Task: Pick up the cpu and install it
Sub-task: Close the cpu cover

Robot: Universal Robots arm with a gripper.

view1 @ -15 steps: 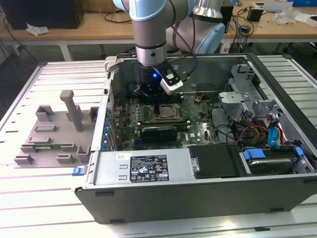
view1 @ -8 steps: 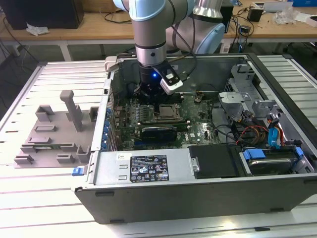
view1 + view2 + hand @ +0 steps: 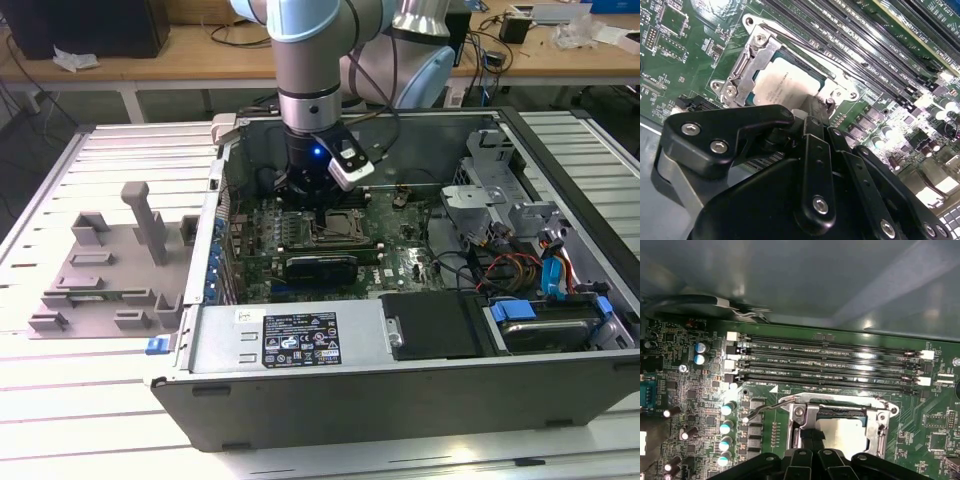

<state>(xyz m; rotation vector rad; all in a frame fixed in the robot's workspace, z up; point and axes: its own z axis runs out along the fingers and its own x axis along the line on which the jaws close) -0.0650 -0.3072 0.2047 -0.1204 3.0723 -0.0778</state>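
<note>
Start at the cpu (image 3: 785, 87): lies flat, silver top up, inside the metal socket frame (image 3: 747, 67) on the motherboard (image 3: 400, 255), as seen in both wrist views. Cannot tell whether fully seated. Judged light, thin and stiff, with a slick metal lid and a delicate underside and corners. Best taken by two opposite pale edges, held level, and never pressed down or dragged across the socket. Right at one edge of the chip in the second wrist view hangs the gripper (image 3: 815, 111), tip pointing down at the rim; touching or just above, impossible to say. The jaws stand shut together, masked as they are by the black linkage. Beside the frame in the first wrist view, note the retention lever (image 3: 760, 411) standing free, apparently unlatched, and beyond it the long rows of memory slots (image 3: 830, 365). Further out, in the exterior view, find the arm reaching straight down into the open computer case (image 3: 300, 400), laid on its side on the slatted worktop (image 3: 60, 430). Well apart, on the exterior view's left, sits the grey tray (image 3: 100, 275) with its upright blocks.
</note>
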